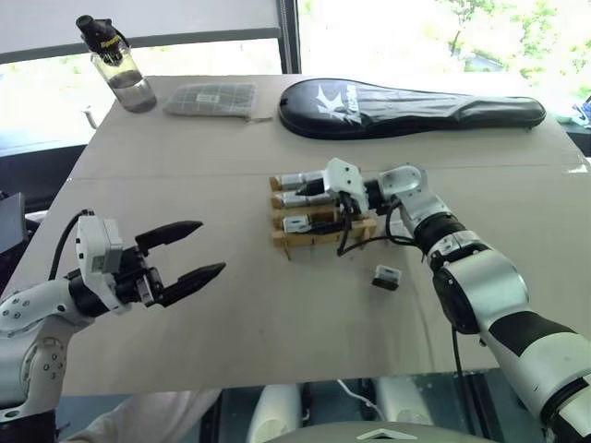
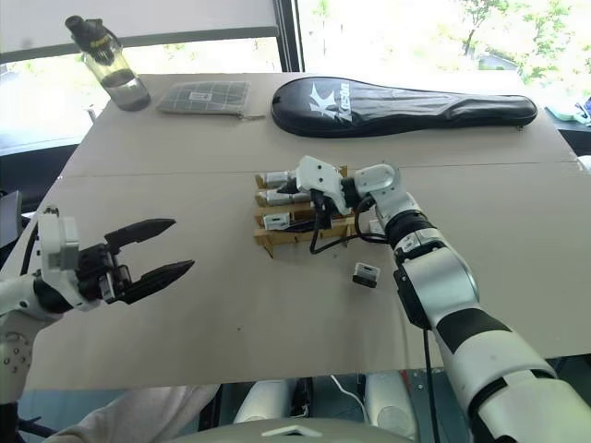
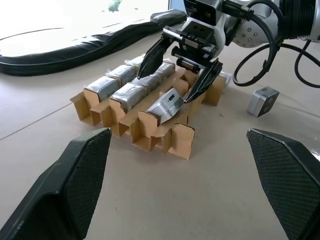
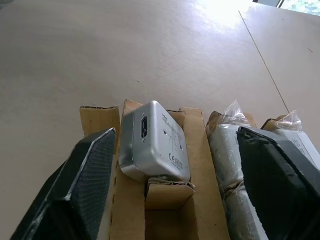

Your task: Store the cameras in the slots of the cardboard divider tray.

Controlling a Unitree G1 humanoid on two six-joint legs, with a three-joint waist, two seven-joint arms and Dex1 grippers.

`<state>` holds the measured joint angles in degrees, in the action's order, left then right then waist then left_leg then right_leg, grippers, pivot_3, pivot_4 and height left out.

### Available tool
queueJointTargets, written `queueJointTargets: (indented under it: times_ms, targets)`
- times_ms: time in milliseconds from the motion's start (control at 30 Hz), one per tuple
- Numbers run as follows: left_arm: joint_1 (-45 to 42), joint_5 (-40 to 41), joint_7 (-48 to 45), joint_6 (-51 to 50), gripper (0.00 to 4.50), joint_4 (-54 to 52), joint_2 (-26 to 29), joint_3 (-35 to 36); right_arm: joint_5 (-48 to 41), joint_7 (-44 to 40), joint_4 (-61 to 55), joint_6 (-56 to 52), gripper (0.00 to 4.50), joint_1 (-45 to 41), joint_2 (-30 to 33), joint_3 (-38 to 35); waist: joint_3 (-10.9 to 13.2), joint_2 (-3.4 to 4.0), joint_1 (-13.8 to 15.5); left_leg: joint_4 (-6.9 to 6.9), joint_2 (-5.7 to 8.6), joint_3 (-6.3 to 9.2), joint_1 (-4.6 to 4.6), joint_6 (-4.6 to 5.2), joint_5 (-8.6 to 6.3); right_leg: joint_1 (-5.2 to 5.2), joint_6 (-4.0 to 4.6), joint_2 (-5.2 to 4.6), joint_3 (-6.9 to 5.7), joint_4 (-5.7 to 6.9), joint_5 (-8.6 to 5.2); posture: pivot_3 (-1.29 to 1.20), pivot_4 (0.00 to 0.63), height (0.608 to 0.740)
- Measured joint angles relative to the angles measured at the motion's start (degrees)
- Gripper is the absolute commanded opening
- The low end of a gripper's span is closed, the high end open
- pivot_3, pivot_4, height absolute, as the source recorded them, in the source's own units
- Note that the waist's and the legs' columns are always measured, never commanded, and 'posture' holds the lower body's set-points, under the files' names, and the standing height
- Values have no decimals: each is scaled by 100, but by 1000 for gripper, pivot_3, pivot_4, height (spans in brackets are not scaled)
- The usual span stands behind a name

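Claws both wide open and holding nothing, right gripper (image 3: 181,69) hanging over the cardboard divider tray (image 3: 150,131) above a camera (image 4: 155,142), left gripper (image 1: 196,249) off to the side.

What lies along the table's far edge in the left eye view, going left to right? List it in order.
Water bottle → flat grey patterned packet → long black racket case.

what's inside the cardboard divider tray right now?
In the tan cardboard divider tray: plastic-wrapped silver-grey cameras fill the two far rows; one bare silver camera sits tilted in the near row, between the right end effector's open fingers. Slots beneath that end effector are visible in the right wrist view.
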<state>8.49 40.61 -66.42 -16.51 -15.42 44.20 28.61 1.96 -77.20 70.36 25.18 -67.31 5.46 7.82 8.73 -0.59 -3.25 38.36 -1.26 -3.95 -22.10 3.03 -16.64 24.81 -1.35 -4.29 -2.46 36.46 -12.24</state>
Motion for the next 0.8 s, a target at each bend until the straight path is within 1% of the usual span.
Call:
queueJointTargets:
  times_ms: [233, 567, 600, 633, 667, 700, 767, 800]
  targets:
    - [-62, -10, 29, 64, 4500, 13, -18, -22, 89, -74, -9, 101, 3846, 3, 28, 72, 0, 0, -37, 0, 0, 0, 2, -1, 1, 0, 0, 0, 0, 3, 0, 0, 150, 740]
    - [-64, -38, 8, 67, 4500, 31, -17, -58, 413, 420, -3, 377, 3846, 77, 23, 266, 0, 0, -56, 0, 0, 0, 2, -2, 1, 0, 0, 0, 0, 3, 0, 0, 150, 740]
    - [-61, -38, 0, 67, 4500, 31, -17, -58, 413, 441, -3, 377, 3336, 77, 17, 265, 0, 0, -56, 0, 0, 0, 2, -2, 1, 0, 0, 0, 0, 3, 0, 0, 150, 740]
    - [-59, -38, -7, 67, 4500, 31, -16, -58, 412, 469, -3, 380, 3085, 77, 6, 263, 0, 0, -56, 0, 0, 0, 2, -2, 1, 0, 0, 0, 0, 3, 0, 0, 150, 740]
    - [-58, -38, -9, 67, 4500, 31, -16, -58, 411, 469, -3, 388, 2660, 77, -8, 263, 0, 0, -56, 0, 0, 0, 2, -2, 1, 0, 0, 0, 0, 4, 0, 0, 150, 740]
    - [-59, -38, -12, 67, 4500, 31, -15, -58, 406, 473, -3, 391, 2108, 77, -25, 261, 0, 0, -58, 0, 0, 0, 2, -2, 1, 0, 0, 0, 0, 4, 0, 0, 150, 740]
    - [-58, -38, -15, 67, 4500, 31, -14, -58, 397, 476, -3, 391, 1154, 77, -32, 248, 0, 0, -56, 0, 0, 0, 2, -2, 1, 0, 0, 0, 0, 4, 0, 0, 150, 740]
    - [-59, -38, -19, 67, 4500, 31, -12, -58, 373, 448, -3, 391, 588, 77, -34, 245, 0, 0, -56, 0, 0, 0, 2, -2, 1, 0, 0, 0, 0, 4, 0, 0, 150, 740]
